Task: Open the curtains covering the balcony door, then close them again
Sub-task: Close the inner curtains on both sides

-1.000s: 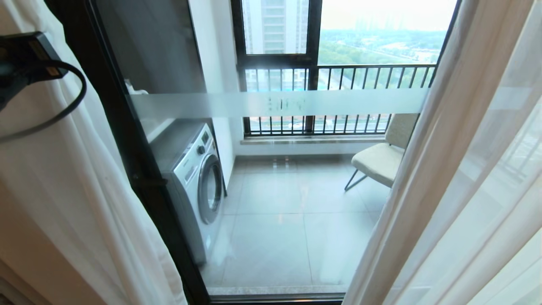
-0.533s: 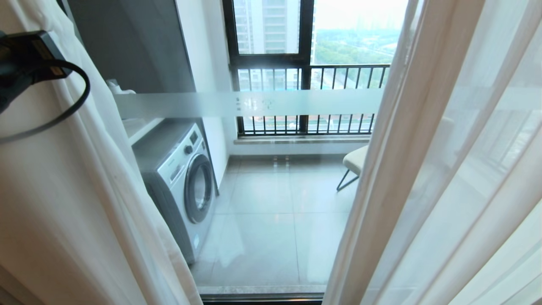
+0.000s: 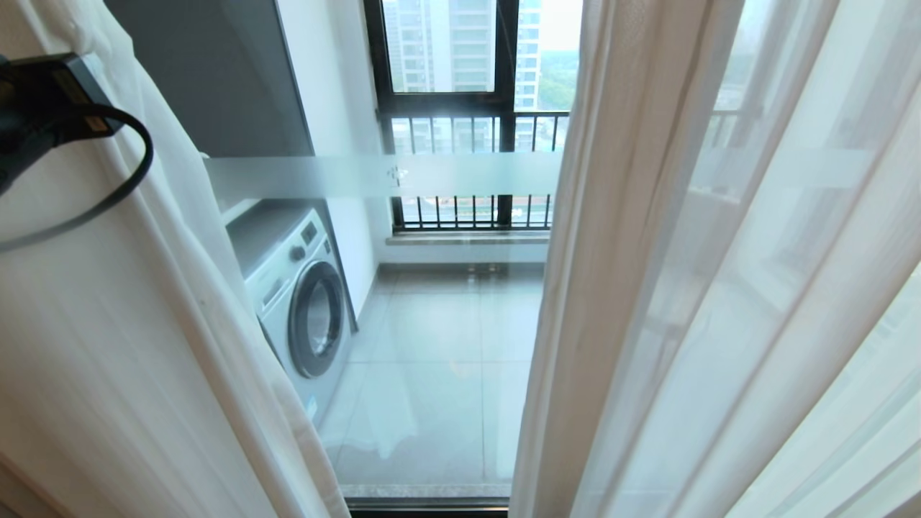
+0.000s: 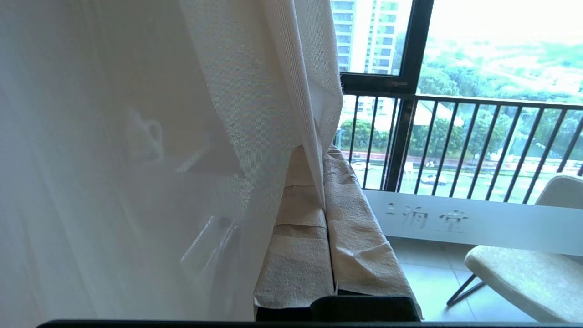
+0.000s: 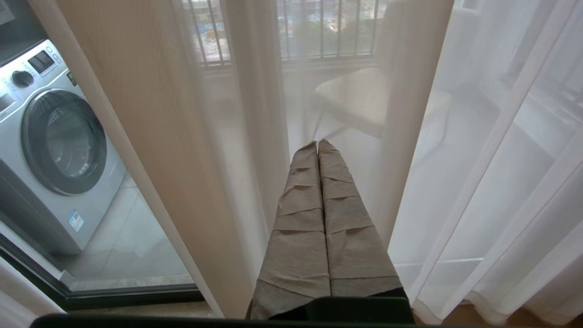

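Balcony floor tiles (image 3: 446, 338) fill the centre of the head view, seen through the balcony door (image 3: 374, 176), whose glass carries a frosted band across it. Far left: the left arm's wrist housing (image 3: 43, 93), with its looped cable, sits against the sheer left curtain (image 3: 122, 345), high up. The wrist view shows the left gripper (image 4: 319, 182) with its cloth-wrapped fingers (image 4: 350, 228) pressed together; the edge of the sheer fabric drapes down into the seam between them, so it appears pinched there, though the weave hides the exact contact. Just right of that curtain, behind the glass, stands a washing machine (image 3: 302, 309) against the balcony wall. Further back is a black-framed window with railing bars (image 3: 475, 133). Right half of the head view: the right curtain (image 3: 691, 288), sheer and pleated, hangs from top to floor and covers that side of the door. The right gripper (image 5: 318, 146) points at this curtain with its wrapped fingers (image 5: 300, 214) closed flat against each other, nothing between them. A pale chair (image 5: 360, 100) shows dimly through the voile.
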Robot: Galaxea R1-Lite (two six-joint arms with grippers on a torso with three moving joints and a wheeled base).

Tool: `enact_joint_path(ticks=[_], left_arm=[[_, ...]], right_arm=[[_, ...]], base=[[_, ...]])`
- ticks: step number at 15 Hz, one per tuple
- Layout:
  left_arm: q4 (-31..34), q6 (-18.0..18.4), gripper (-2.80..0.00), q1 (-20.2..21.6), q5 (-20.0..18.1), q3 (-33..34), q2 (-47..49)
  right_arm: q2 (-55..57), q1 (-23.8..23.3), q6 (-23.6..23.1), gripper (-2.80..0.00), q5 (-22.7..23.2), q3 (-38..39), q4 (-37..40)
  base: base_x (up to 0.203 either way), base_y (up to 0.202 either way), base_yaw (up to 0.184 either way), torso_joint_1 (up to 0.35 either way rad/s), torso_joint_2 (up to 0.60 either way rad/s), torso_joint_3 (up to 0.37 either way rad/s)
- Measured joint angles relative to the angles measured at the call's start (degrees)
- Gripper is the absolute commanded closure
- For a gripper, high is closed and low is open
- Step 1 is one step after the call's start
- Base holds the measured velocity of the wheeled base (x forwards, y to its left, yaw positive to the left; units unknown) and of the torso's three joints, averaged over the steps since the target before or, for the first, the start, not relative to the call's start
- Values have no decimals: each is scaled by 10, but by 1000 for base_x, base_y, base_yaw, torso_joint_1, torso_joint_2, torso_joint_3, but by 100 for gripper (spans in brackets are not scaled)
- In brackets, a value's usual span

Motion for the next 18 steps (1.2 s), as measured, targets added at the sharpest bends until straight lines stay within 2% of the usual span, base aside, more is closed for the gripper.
enact_joint_path(ticks=[18], left_arm=[[0,1,0,-26,0,21,-24]], right_arm=[[0,0,0,0,0,0,0]], base=[[0,-192,3,2,3,1]])
